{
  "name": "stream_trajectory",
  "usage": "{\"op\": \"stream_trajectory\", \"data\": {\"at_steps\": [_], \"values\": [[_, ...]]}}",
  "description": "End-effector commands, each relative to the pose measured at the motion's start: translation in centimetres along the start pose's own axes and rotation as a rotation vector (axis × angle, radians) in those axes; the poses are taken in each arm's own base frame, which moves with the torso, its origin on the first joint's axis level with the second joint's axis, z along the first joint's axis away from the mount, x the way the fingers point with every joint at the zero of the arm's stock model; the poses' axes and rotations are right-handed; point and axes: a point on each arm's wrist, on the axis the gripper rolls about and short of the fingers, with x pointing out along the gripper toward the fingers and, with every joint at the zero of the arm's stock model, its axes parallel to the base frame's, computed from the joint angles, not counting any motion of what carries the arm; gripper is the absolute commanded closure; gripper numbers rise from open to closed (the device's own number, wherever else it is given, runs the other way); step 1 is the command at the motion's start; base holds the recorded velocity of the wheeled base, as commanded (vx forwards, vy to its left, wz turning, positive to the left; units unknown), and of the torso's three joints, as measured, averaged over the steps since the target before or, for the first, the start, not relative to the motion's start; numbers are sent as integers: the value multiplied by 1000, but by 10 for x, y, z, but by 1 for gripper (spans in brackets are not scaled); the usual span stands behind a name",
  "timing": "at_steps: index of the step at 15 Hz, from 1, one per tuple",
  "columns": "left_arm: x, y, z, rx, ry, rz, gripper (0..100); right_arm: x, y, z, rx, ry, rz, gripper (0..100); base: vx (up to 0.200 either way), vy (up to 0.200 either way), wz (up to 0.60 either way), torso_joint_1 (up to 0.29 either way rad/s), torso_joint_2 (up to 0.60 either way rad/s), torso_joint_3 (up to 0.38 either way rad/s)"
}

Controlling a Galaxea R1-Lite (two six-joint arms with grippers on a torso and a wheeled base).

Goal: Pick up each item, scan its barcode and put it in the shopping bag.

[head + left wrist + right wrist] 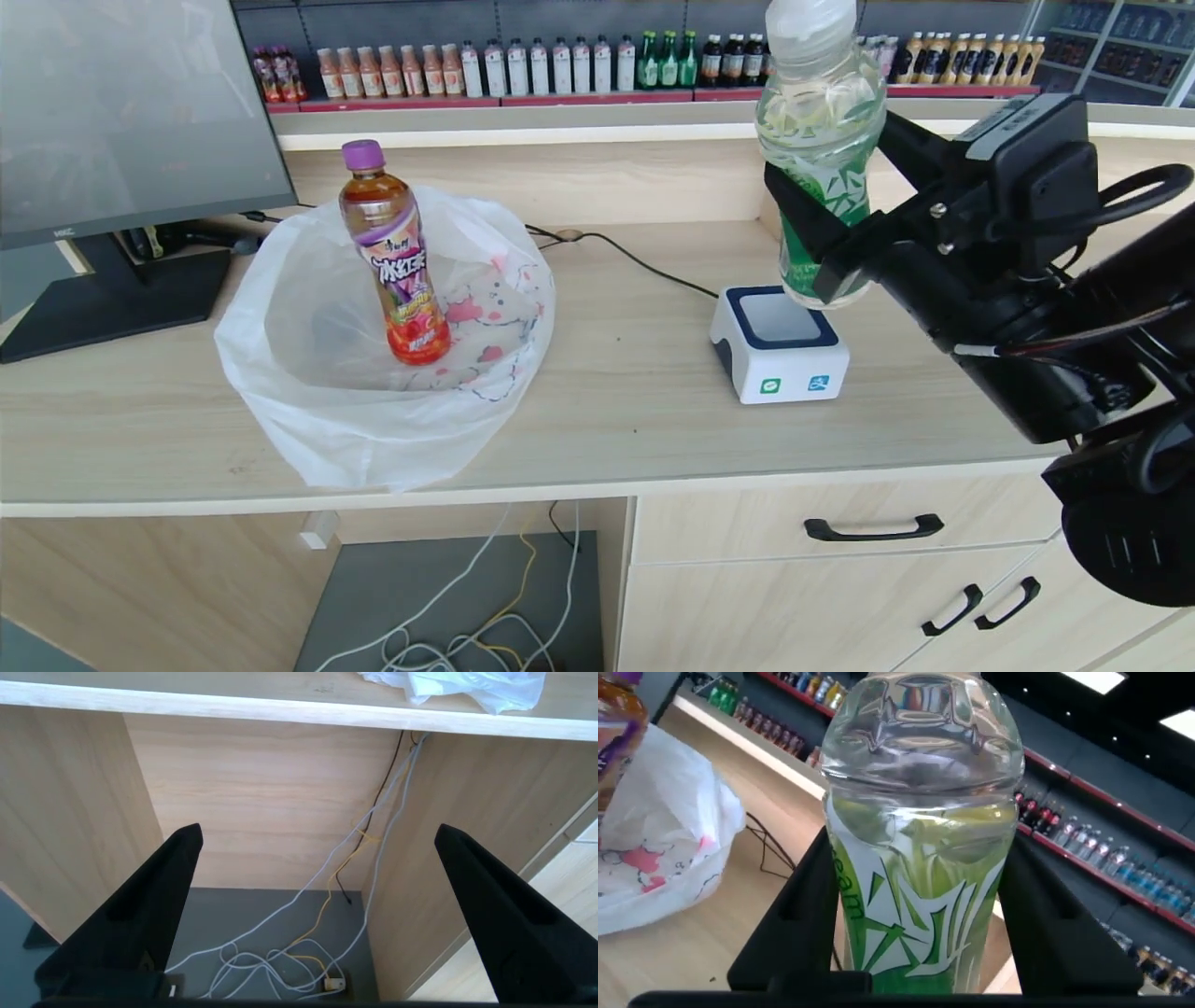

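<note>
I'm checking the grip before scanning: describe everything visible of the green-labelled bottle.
The green-labelled bottle is clear ribbed plastic with a pale cap, a green-and-white label on its lower half and pale liquid inside. It is upright in the air, clamped at the label by the right gripper, just above the white scanner.
</note>
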Motion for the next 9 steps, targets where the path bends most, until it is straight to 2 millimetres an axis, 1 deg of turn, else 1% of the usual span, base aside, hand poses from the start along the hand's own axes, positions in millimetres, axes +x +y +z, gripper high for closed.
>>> {"op": "stream_trajectory", "data": {"at_steps": [1, 4, 6, 9], "values": [[0, 0, 0, 0, 0, 2, 0, 0, 3, 0, -33, -5, 23, 100, 0, 0, 0, 0, 0, 0], [0, 0, 0, 0, 0, 2, 0, -9, 11, -2, -110, -13, 133, 100, 0, 0, 0, 0, 0, 0], [0, 0, 0, 0, 0, 0, 0, -13, 14, -6, -149, 5, 155, 100, 0, 0, 0, 0, 0, 0], [0, 0, 0, 0, 0, 2, 0, -13, 17, -9, -212, -11, 179, 100, 0, 0, 0, 0, 0, 0]]}}
